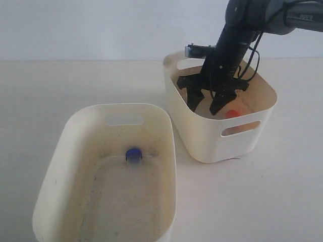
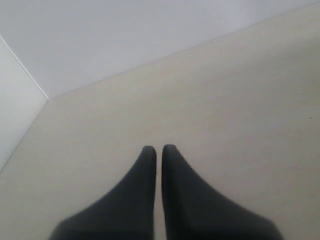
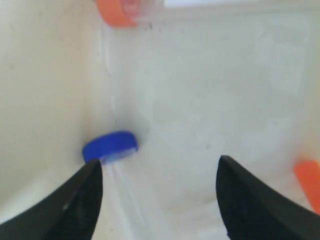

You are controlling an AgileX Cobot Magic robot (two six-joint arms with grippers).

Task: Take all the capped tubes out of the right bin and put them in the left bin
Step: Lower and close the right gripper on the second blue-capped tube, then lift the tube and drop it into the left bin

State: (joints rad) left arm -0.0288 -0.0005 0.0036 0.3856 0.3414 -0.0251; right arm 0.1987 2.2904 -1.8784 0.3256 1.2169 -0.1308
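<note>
My right gripper [image 1: 207, 105] hangs open inside the right bin [image 1: 252, 143], a cream bin at the back right. In the right wrist view my right gripper [image 3: 159, 175] stands wide apart over a clear tube with a blue cap [image 3: 111, 146] that lies on the floor by the wall, close to one finger. An orange-capped tube [image 3: 116, 12] lies at a far corner and another orange cap [image 3: 309, 181] shows at the frame's edge. One orange cap [image 1: 232, 114] shows in the exterior view. The speckled left bin [image 1: 53, 166] holds one blue-capped tube [image 1: 133, 154]. My left gripper [image 2: 159, 148] is shut over bare table.
A pale wall [image 2: 125, 35] rises behind the table [image 2: 240, 100]. The two bins stand close together, the right bin's corner near the left bin's far rim. The dark right arm [image 1: 237, 35] reaches down from the upper right.
</note>
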